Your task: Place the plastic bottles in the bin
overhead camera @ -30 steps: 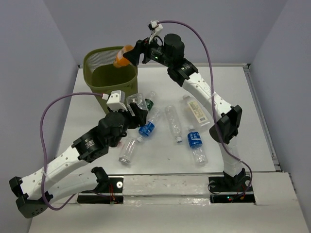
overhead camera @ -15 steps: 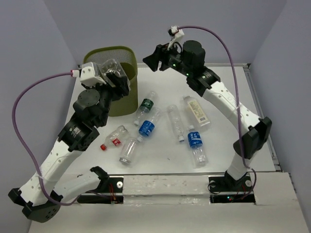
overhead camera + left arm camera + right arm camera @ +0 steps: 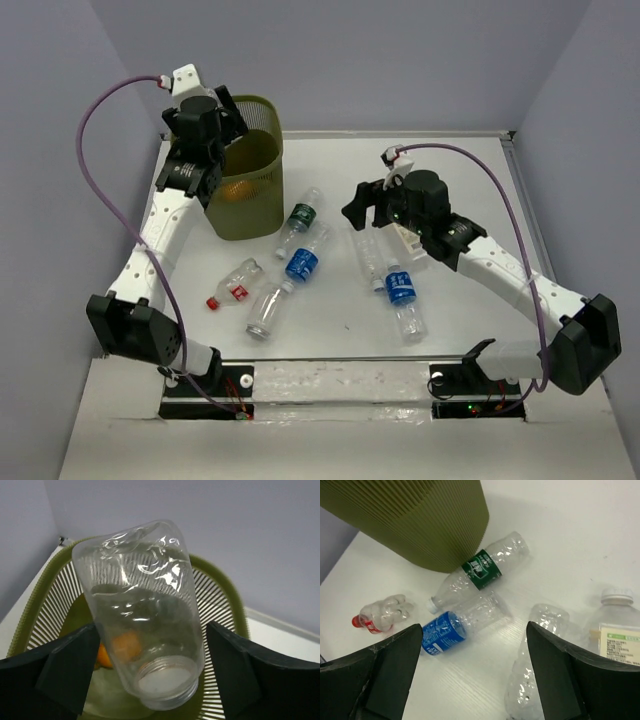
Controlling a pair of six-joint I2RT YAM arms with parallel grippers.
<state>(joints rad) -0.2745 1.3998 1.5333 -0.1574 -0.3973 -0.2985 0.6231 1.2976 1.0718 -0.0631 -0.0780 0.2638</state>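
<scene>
Seven bottles (image 3: 402, 290) lie loose on the table (image 3: 480, 180); an eighth is up in the left gripper (image 3: 152, 645). Its fingers are opening on either flank of a clear bottle (image 3: 142, 615) with no label, open neck toward the wrist camera, over the mouth of the bin (image 3: 217, 572). An orange bottle (image 3: 102, 657) lies on the bin floor.

Right gripper (image 3: 473, 650): fingers spread wide, empty, touching nothing. It hovers to the right of the green-label bottle (image 3: 482, 570) and blue-label bottle (image 3: 447, 630), both just beside the bin's outer wall. A red-label bottle (image 3: 382, 612) lies further left.
</scene>
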